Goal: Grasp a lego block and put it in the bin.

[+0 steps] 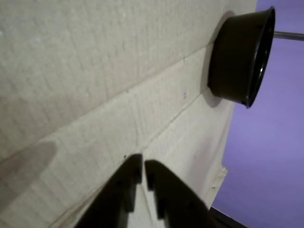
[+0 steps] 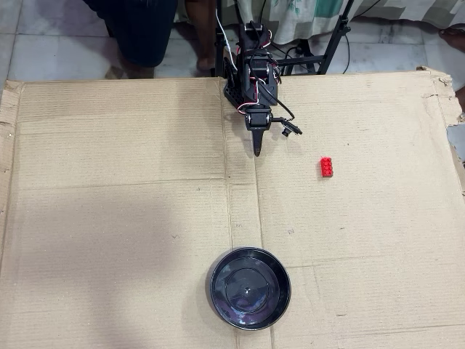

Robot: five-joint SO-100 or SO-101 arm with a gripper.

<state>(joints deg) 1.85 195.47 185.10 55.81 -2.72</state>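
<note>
The red lego block (image 2: 327, 167) lies on the cardboard to the right of my gripper in the overhead view; it is out of the wrist view. The black bin (image 2: 250, 288) sits near the front edge of the cardboard, and shows at the upper right in the wrist view (image 1: 240, 54). My gripper (image 2: 257, 151) hangs close to the arm's base, pointing down at the cardboard. In the wrist view the gripper (image 1: 143, 164) has its jaws almost together with a thin gap and nothing between them.
A large flat cardboard sheet (image 2: 116, 218) covers the table top. The arm's base (image 2: 251, 65) stands at its back edge, with tripod legs (image 2: 334, 36) and a seated person's legs (image 2: 138, 29) behind it. A torn corner of the sheet (image 2: 447, 94) is at the right.
</note>
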